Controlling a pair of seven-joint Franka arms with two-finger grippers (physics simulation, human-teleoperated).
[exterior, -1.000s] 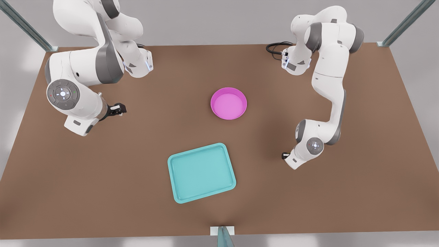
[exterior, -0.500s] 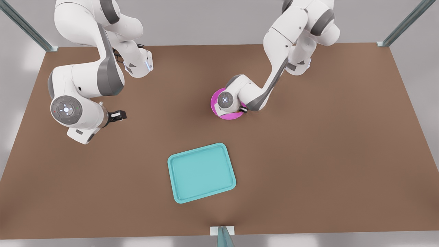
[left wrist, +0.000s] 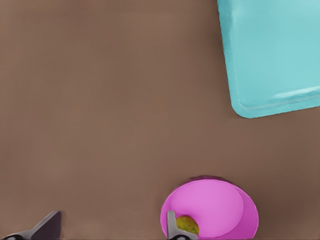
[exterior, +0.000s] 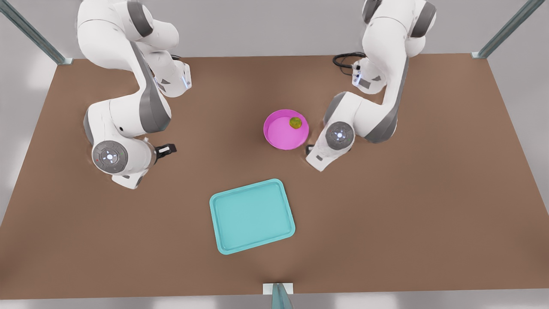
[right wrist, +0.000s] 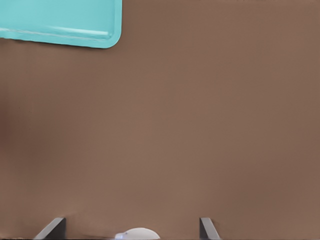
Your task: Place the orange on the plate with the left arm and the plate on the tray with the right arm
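The orange (exterior: pixel 295 122) is seen lying inside the plate (exterior: pixel 279 134), close against the plate's rim on the side toward the arm at the front view's right. The plate is set flat on the bench (exterior: pixel 429 206), apart from the tray (exterior: pixel 252 216), which lies nearer the front edge of the bench. The left pincer (left wrist: pixel 112 229) is found just beside the plate, on the orange's side, with its two fingers spread wide and nothing held between them; one finger (left wrist: pixel 172 226) is seen next to the orange (left wrist: pixel 187 224). The right pincer (right wrist: pixel 131 229) is carried well away from the plate, over bare bench, with its fingers likewise parted and empty; a corner of the tray (right wrist: pixel 75 25) is seen beyond it.
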